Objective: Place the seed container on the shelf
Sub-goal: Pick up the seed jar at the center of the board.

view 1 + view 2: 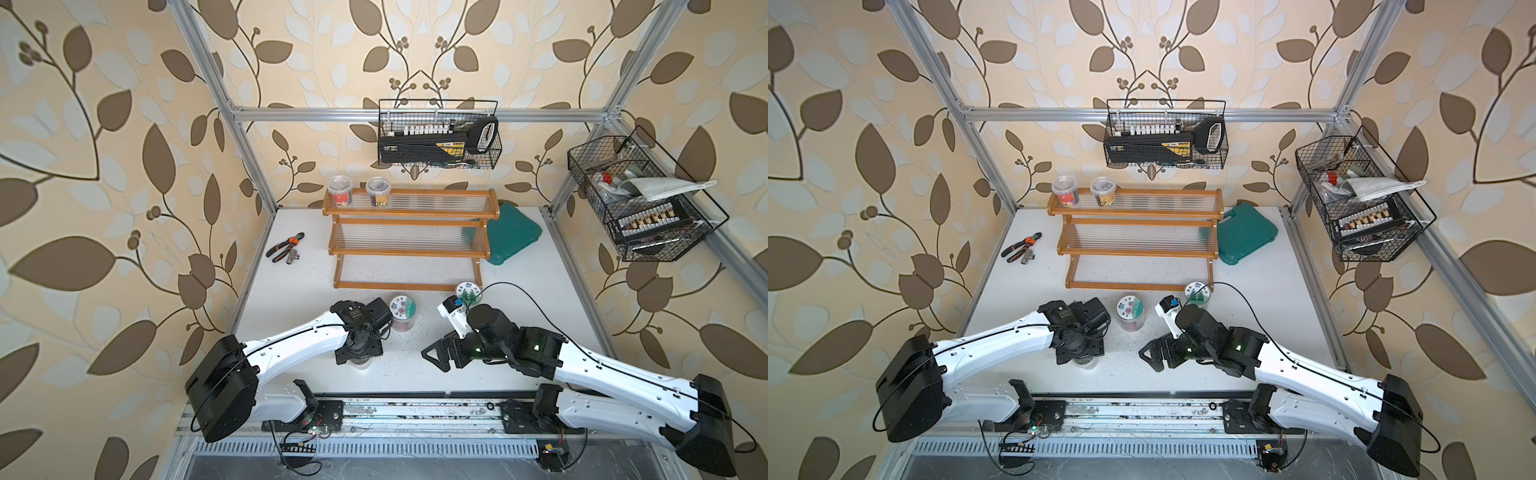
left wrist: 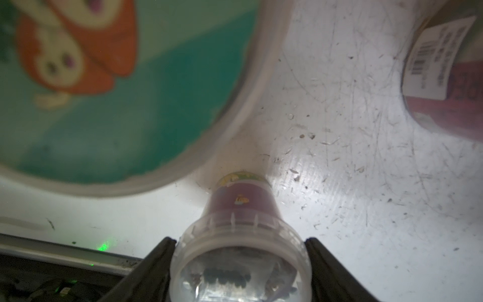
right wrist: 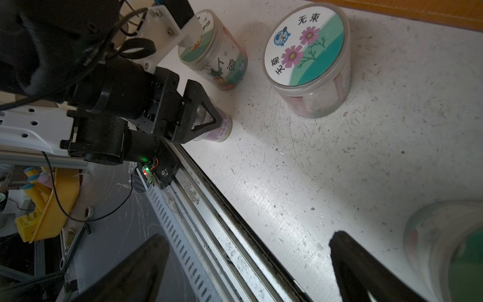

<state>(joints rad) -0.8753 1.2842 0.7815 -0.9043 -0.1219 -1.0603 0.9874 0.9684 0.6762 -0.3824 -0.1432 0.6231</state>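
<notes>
A small clear seed container (image 2: pixel 239 261) with a purple label stands on the white table near the front edge. My left gripper (image 2: pixel 239 251) comes down over it, and both black fingers touch the sides of its lid. In both top views the gripper (image 1: pixel 359 357) (image 1: pixel 1084 359) covers most of the container (image 1: pixel 360 365). The right wrist view shows the container (image 3: pixel 220 128) between the left fingers. The shelf (image 1: pixel 409 251) (image 1: pixel 1138 250), a stepped wooden rack with clear tiers, stands at the back of the table. My right gripper (image 1: pixel 436 357) (image 3: pixel 248 235) is open and holds nothing.
A flower-lid jar (image 1: pixel 402 312) (image 3: pixel 308 60) and a tree-lid jar (image 1: pixel 468 293) stand in front of the shelf. Another jar (image 3: pixel 214 52) stands close behind the left gripper. Two jars (image 1: pixel 340 191) sit on the top tier. Pliers (image 1: pixel 286 245) lie left, a green case (image 1: pixel 515 237) right.
</notes>
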